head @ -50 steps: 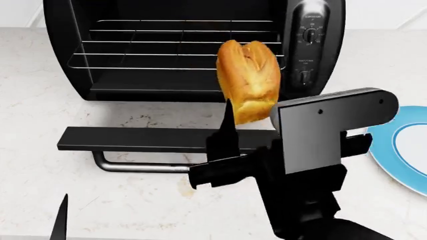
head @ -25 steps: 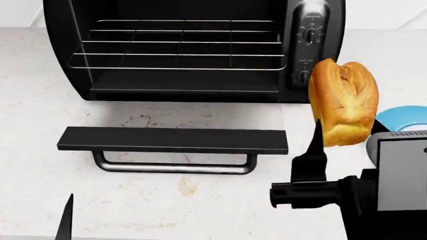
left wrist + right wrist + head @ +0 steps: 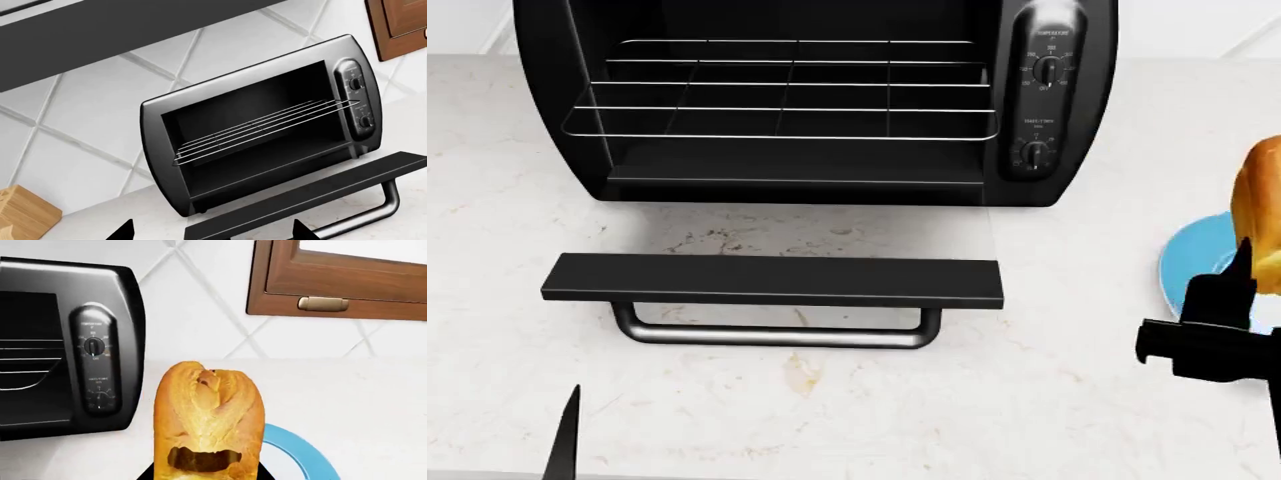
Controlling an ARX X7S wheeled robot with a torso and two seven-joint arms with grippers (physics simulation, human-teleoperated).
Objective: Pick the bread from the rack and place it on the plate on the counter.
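Note:
The golden-brown bread (image 3: 1265, 212) is held upright in my right gripper (image 3: 1252, 268) at the head view's right edge, above the blue-rimmed plate (image 3: 1190, 262) on the white counter (image 3: 827, 400). In the right wrist view the bread (image 3: 208, 415) fills the space between the jaws, with the plate's rim (image 3: 303, 452) just behind it. The silver wire rack (image 3: 781, 95) in the black toaster oven is bare; it also shows in the left wrist view (image 3: 260, 130). My left gripper (image 3: 210, 232) is open and empty, low in front of the oven; one fingertip (image 3: 565, 435) shows in the head view.
The oven's door (image 3: 771, 280) lies open flat on the counter with its silver handle (image 3: 777, 335) toward me. The oven's control panel (image 3: 1044, 90) with two knobs is at its right. A wooden block (image 3: 23, 215) stands left of the oven, a wooden cabinet (image 3: 340, 280) on the wall.
My right gripper has carried the bread rightward, from in front of the oven's opening to over the plate at the view's right edge. The left gripper has barely moved.

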